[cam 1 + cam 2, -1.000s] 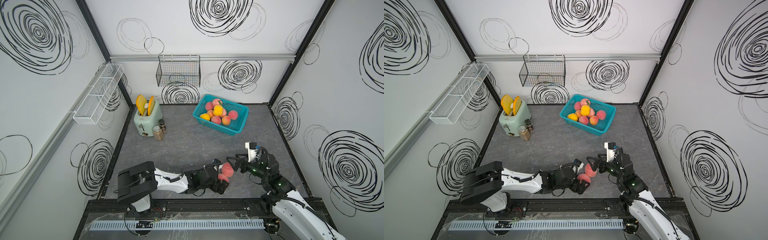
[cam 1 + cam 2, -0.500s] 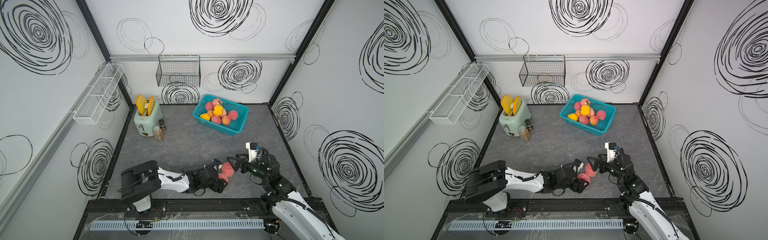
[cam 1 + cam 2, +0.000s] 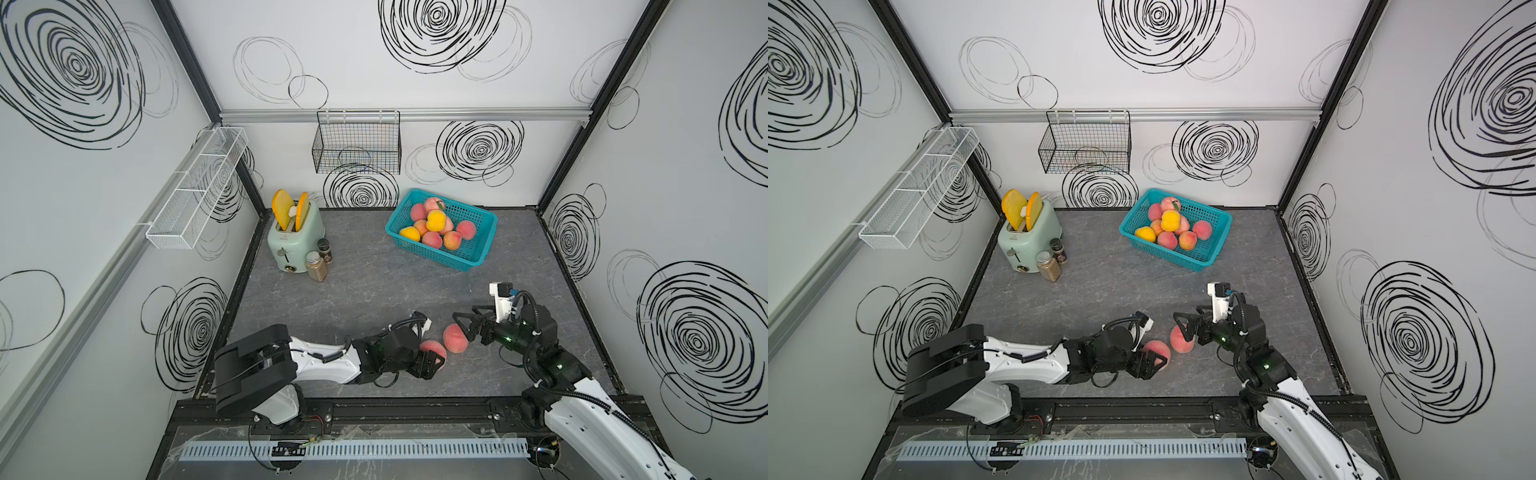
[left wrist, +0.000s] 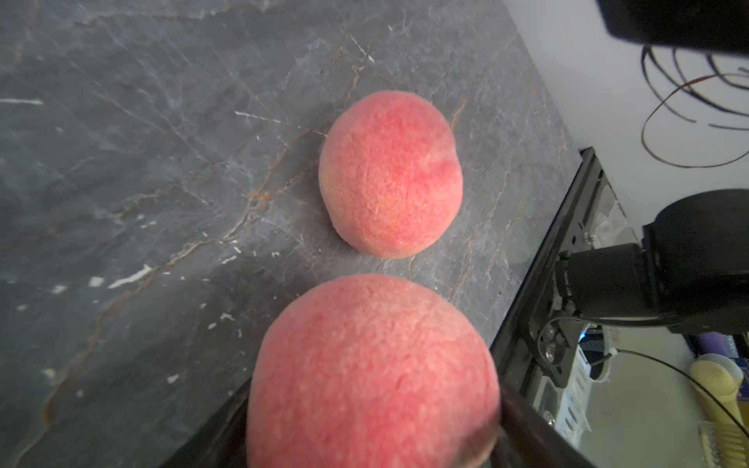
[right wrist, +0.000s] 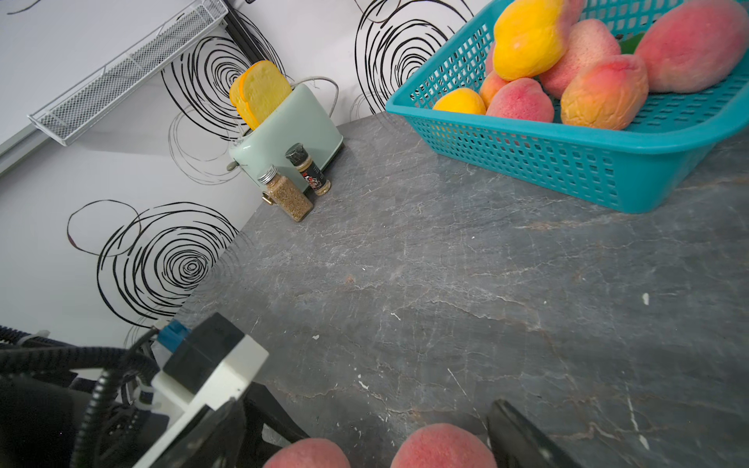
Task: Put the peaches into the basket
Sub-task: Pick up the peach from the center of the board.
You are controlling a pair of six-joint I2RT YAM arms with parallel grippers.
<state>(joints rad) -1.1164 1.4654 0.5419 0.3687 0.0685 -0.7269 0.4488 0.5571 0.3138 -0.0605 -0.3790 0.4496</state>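
Note:
Two pink-red peaches lie near the front of the grey tabletop. My left gripper [image 3: 432, 358] [image 3: 1154, 358] [image 4: 367, 437] is shut on the nearer peach [image 3: 430, 347] [image 3: 1156, 348] [image 4: 373, 364], which fills the left wrist view. The other peach [image 3: 455, 340] [image 3: 1179, 341] [image 4: 391, 174] [image 5: 444, 447] rests just to its right. My right gripper [image 3: 463, 328] [image 3: 1183, 326] [image 5: 381, 441] stands open around it, one finger on each side. The turquoise basket [image 3: 478, 249] [image 3: 1200, 259] [image 5: 527, 162] sits at the back right, holding several peaches, two of them yellow.
A mint toaster [image 3: 293, 239] [image 5: 292, 133] with orange-yellow slices stands at the back left, with two spice jars [image 3: 318, 266] [image 5: 287, 194] in front. A black wire basket [image 3: 357, 147] hangs on the back wall, a white mesh rack [image 3: 195, 191] on the left wall.
My left gripper, already around the nearer peach, has moved left with it, away from the other peach. The right arm and the other peach have hardly moved.

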